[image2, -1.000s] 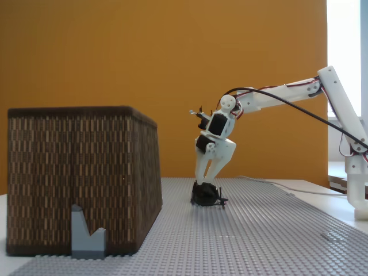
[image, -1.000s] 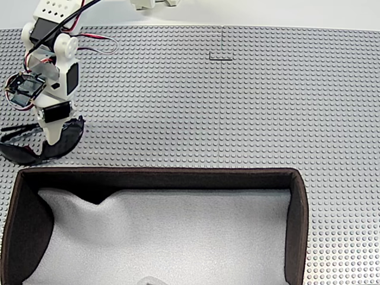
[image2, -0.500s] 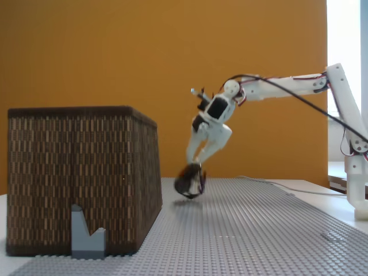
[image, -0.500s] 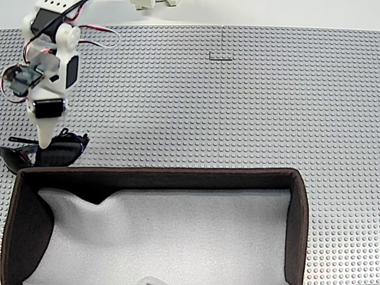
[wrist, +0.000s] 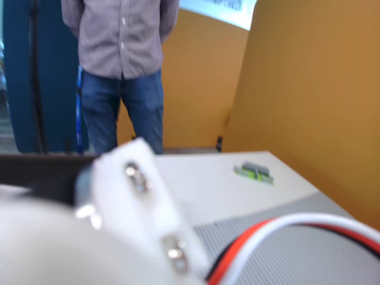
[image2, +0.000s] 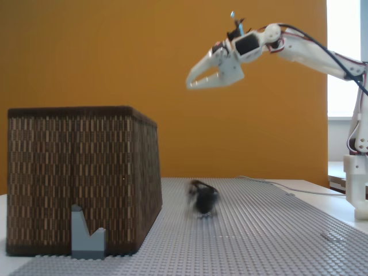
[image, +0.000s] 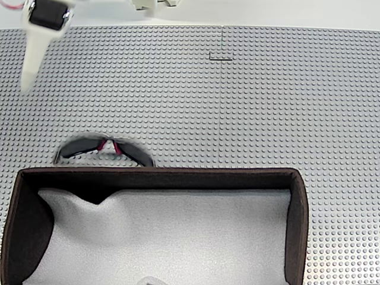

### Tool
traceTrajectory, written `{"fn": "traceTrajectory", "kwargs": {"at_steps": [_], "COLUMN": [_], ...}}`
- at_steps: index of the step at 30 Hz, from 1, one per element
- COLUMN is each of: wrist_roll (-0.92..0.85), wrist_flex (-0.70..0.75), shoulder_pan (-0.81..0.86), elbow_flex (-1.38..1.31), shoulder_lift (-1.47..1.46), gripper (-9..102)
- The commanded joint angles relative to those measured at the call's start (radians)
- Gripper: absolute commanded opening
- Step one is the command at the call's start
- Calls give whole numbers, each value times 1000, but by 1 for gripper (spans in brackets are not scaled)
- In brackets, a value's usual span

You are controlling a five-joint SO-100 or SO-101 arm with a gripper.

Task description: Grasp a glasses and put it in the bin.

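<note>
Grey studded baseplate [image: 249,107], orange wall behind. Glasses [image: 104,148] dropped since half second ago: now tipped up and still moving, just outside bin [image: 160,173] rim at 11 o'clock corner, blurred in side view. Gripper [image2: 198,80] lifted high, fingers closed, empty. Regrasp likely needed.

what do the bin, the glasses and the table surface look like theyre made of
The bin: outer walls look like woven brown fabric or wicker, going by the fine checked weave; the inside lining looks like soft matte grey-white cloth.
The glasses: likely plastic, with glossy dark lenses catching light and red-pink nose accents.
The table surface: grey studded baseplate, probably hard plastic, with a regular grid of bumps.
</note>
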Motion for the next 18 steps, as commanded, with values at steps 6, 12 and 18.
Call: {"fn": "traceTrajectory", "kwargs": {"at_steps": [6, 12, 18], "wrist_roll": [-52, 28, 35], "wrist_flex": [87, 296, 606], "shoulder_pan": [15, 64, 103], "elbow_flex": [351, 394, 397], "shoulder_lift": [61, 20, 14], "gripper": [1, 18, 25]}}
